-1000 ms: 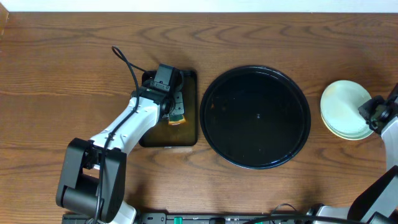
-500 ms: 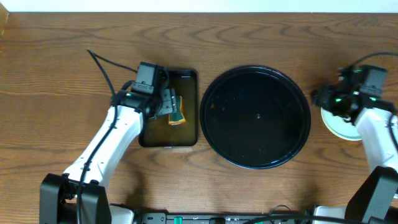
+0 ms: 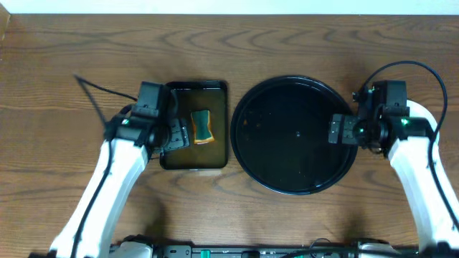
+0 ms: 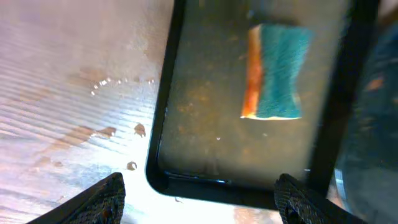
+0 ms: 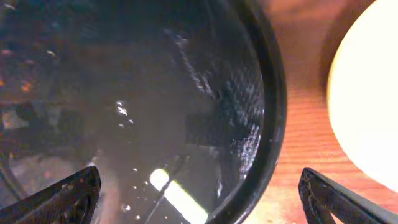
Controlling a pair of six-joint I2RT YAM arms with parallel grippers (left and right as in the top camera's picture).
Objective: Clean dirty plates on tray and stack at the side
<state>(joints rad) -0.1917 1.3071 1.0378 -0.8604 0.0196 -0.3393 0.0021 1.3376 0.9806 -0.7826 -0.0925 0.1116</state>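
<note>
Left: the sponge [image 3: 203, 126] is now released into the wash tray [image 3: 219, 154], and the left pincer [image 3: 178, 134] is drawn back, spread apart. Centre: the tray [image 3: 294, 93] is left bare. Right: the right pincer [image 3: 337, 130], spread and empty, is withdrawn from the plates [image 5: 367, 93] stacked beside the rim; cleaning is judged complete.
</note>
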